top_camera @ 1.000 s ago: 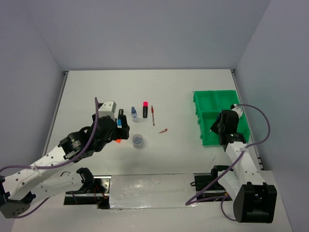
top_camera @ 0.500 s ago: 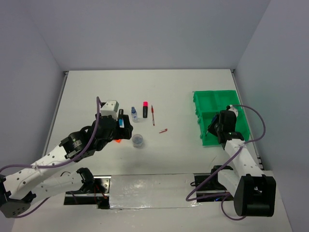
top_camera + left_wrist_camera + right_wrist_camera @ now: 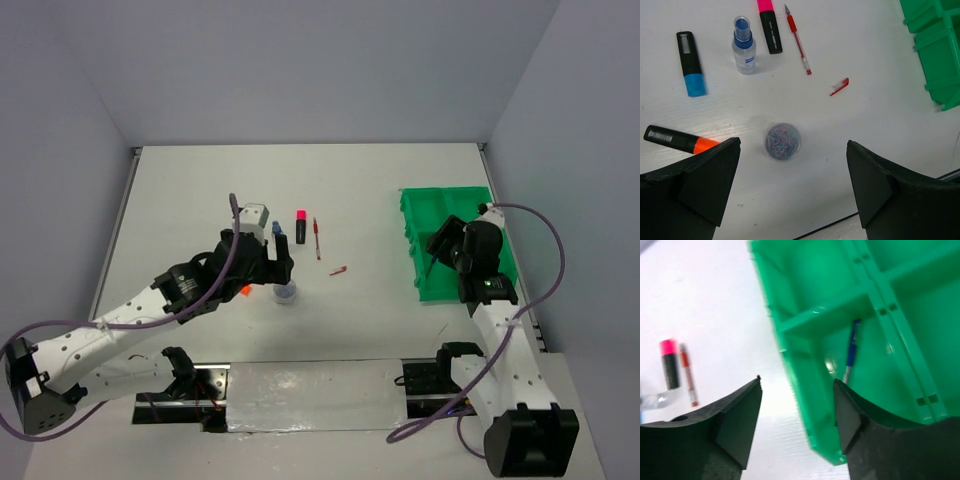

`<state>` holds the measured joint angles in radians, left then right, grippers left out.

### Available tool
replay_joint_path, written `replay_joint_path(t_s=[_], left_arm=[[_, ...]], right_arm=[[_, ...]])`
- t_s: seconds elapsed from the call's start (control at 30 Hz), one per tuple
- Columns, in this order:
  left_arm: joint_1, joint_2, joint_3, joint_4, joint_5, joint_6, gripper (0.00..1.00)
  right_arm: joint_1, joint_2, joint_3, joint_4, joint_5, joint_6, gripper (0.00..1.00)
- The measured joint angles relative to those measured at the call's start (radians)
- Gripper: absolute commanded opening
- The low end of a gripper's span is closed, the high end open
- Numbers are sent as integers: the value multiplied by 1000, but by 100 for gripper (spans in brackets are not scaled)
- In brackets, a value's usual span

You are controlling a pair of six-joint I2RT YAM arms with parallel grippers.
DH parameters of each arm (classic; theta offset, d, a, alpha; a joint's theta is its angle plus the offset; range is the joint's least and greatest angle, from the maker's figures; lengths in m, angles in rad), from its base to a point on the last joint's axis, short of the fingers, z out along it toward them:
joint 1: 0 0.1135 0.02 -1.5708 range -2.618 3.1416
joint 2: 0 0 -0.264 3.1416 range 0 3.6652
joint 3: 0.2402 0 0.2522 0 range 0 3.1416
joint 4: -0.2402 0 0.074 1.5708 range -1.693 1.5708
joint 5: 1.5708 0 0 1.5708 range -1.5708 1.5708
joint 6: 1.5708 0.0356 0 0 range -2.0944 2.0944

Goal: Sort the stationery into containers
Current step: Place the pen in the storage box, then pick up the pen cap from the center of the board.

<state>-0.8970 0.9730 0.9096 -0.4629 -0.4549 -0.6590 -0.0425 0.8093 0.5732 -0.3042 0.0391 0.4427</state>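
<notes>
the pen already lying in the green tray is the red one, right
Not quite. The pen lying in the green tray is blue, as the right wrist view shows. The red pen is out on the table beside the pink highlighter, seen in the left wrist view.

White arms (image 3: 100, 325), black fingers (image 3: 690, 185), purple cables (image 3: 238, 225)

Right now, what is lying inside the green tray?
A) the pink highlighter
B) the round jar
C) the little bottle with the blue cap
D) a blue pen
D: the right wrist view shows a blue pen lying in one compartment of the green tray, while the pink highlighter, the bottle and the jar are out on the table.
</notes>
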Motion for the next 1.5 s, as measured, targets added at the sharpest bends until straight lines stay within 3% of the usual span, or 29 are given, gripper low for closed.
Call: replay_joint_path(t_s=[0.13, 0.17, 0.4, 0.73, 0.8, 0.83, 0.93, 1.13, 1.37, 1.5], left_arm=[[0, 108, 8, 42, 35, -3, 99], [0, 141, 15, 43, 40, -4, 99], [28, 345, 104, 56, 94, -34, 99], [93, 673, 357, 68, 150, -82, 91], [93, 697, 364, 68, 153, -85, 90], [93, 708, 368, 65, 156, -87, 90], [93, 732, 394, 48, 163, -88, 90], [93, 639, 401, -19, 148, -100, 99], [93, 237, 401, -161, 42, -55, 99], [94, 13, 387, -258, -22, -4, 99]], right_arm=[[115, -76, 76, -30, -11, -11, 71], [151, -79, 97, -31, -12, -17, 81], [402, 55, 207, -31, -19, -67, 87], [440, 81, 139, -19, 34, -46, 86], [455, 123, 122, 9, 38, -11, 91], [465, 140, 108, 22, 42, 12, 99], [523, 154, 35, 70, 98, 103, 100], [718, 285, 75, 21, 337, 311, 100], [800, 534, 407, -229, 561, 678, 98], [858, 694, 540, -370, 612, 891, 94]])
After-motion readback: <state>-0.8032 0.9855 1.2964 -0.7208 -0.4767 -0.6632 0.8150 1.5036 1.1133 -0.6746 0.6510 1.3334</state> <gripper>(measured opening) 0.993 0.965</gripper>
